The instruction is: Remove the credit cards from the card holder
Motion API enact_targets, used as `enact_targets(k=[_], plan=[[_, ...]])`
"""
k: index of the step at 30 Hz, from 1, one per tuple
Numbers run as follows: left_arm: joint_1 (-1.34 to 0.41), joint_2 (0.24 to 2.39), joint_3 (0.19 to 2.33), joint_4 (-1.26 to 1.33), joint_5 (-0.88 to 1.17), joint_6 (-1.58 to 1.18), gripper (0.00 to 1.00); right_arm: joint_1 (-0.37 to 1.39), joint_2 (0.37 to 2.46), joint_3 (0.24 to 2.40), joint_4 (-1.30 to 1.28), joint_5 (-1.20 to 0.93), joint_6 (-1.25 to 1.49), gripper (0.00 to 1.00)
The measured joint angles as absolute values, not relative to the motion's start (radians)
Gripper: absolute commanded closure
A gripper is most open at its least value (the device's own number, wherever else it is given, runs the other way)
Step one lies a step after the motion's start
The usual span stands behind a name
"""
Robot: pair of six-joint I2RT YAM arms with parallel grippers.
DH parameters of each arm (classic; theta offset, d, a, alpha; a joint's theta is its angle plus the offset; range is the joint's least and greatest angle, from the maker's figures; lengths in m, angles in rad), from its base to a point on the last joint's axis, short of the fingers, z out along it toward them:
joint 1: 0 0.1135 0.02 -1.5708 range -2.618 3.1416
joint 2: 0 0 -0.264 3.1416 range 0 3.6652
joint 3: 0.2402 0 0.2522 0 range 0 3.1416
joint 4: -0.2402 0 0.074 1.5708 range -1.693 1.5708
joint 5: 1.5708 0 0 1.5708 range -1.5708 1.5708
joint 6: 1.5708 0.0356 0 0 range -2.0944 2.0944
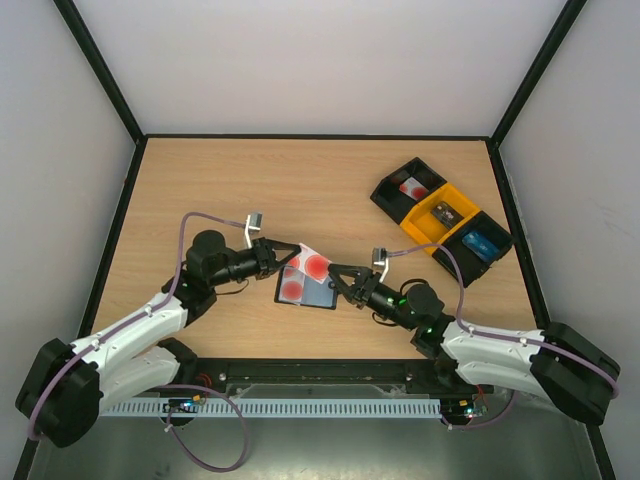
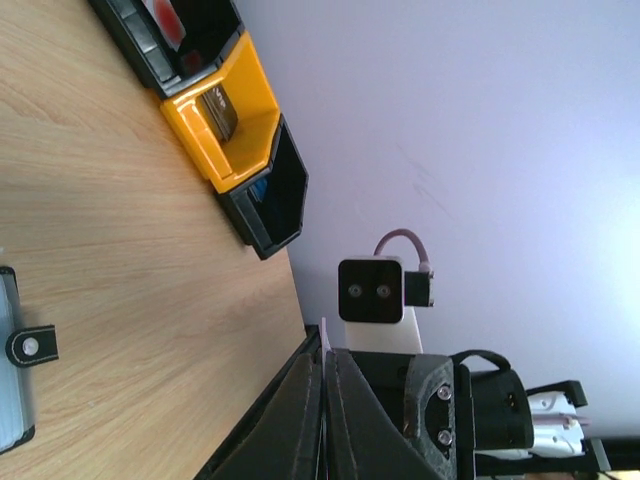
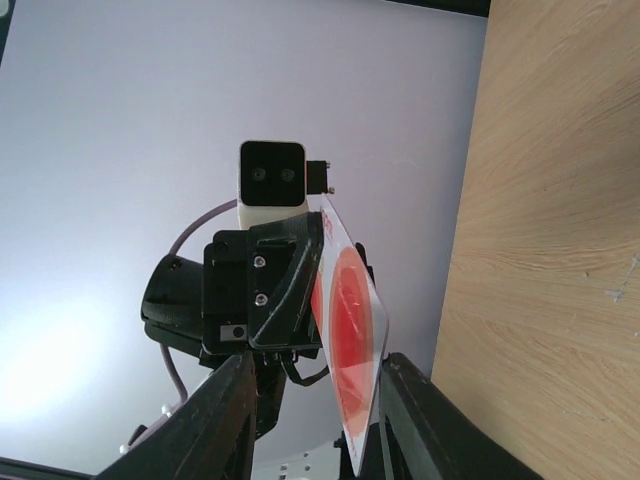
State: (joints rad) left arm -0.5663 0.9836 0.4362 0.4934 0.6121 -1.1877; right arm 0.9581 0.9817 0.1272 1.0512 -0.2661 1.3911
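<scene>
Top view, near edge: both arms reach in toward the middle of the table (image 1: pixel 200 190). Left end effector (image 1: pixel 293 255) is closed on a card (image 1: pixel 314 265), white with a red round mark, held tilted high above the card holder (image 1: pixel 320 294). The holder lies open and flat on the table. A second card (image 1: pixel 293 289) with a red mark sits in its left sleeve; the right sleeve shows pale grey-blue. Right end effector (image 1: pixel 342 283) is at the held card's right end, high above the holder, with its fingers spread. Whether they touch the card cannot be told from above. The right wrist view settles the opening: its two fingers stand partly open with the card reaching down between them, and beyond them the left end effector pinches the card, red mark facing this view. The holder is out of that frame. The left wrist view gives the card only edge-on, a thin pale line between closed fingers (image 2: pixel 300 420). It also shows the holder's corner with a snap tab (image 2: pixel 30 345), which no other view shows. Far right of the table: three bins (image 1: pixel 424 236) in a row, black, yellow, black.
</scene>
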Motion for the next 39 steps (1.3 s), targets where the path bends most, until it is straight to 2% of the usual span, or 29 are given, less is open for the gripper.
enact_targets(k=[11, 24, 33, 37, 39], plan=[[-0.566, 0.984, 0.435, 0.518, 0.54, -1.217, 0.98, 0.958, 1.006, 0.128, 1.082, -0.265, 1.408, 0.71], [-0.566, 0.979, 0.424, 0.546, 0.527, -1.24, 0.98, 0.958, 1.078, 0.139, 1.107, -0.266, 1.439, 0.66], [-0.566, 0.961, 0.401, 0.564, 0.522, -1.25, 0.98, 0.958, 1.131, 0.15, 1.148, -0.268, 1.461, 0.74], [-0.566, 0.961, 0.38, 0.578, 0.519, -1.264, 0.98, 0.958, 1.154, 0.161, 1.182, -0.271, 1.469, 0.82], [-0.566, 0.961, 0.374, 0.587, 0.519, -1.268, 0.98, 0.958, 1.169, 0.167, 1.193, -0.274, 1.475, 0.89]])
